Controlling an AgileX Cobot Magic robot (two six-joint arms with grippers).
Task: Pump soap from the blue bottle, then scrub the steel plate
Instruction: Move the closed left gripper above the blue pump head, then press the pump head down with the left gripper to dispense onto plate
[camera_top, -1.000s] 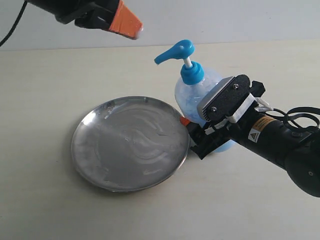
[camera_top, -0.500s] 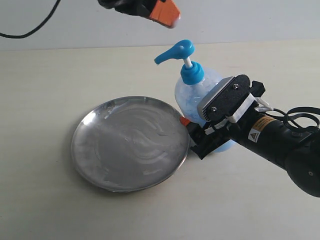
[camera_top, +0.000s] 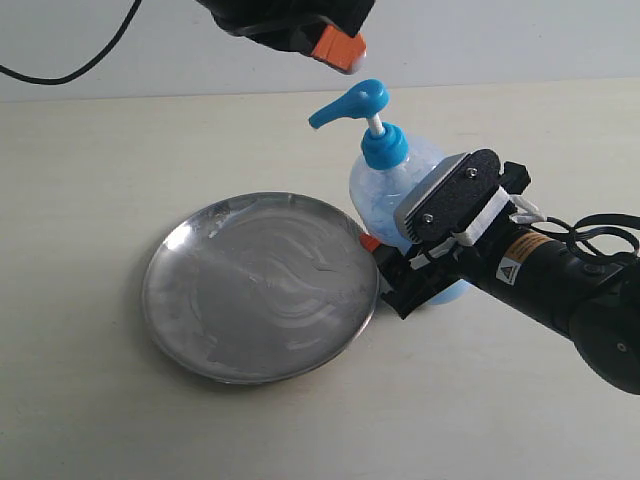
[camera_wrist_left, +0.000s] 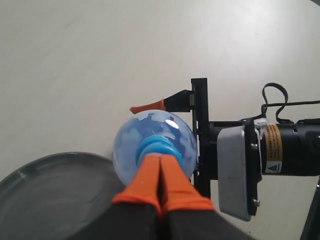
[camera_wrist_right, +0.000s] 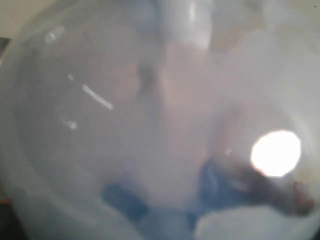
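Note:
The blue bottle (camera_top: 385, 190) stands upright just right of the steel plate (camera_top: 200, 300), its blue pump head (camera_top: 350, 103) raised and its spout pointing over the plate. My right gripper (camera_top: 395, 245) is shut on the bottle's body; one orange-tipped finger (camera_top: 369, 241) shows by the plate's rim. My left gripper (camera_top: 340, 47), shut and empty, hangs just above the pump head without touching it. In the left wrist view its orange fingertips (camera_wrist_left: 161, 172) sit pressed together over the bottle (camera_wrist_left: 135, 142). A swirly pale soap film (camera_top: 280, 275) covers the plate; no fresh blob shows. The bottle (camera_wrist_right: 150, 125) fills the blurred right wrist view.
The pale tabletop (camera_top: 100, 150) lies around the plate and bottle. The right arm's black body (camera_top: 560, 290) and cable stretch away to the right. A black cable (camera_top: 60, 72) from the left arm hangs at the upper left.
My left gripper has travelled rightward from above the plate's far side, ending over the pump head. The bottle, plate and right gripper have not moved.

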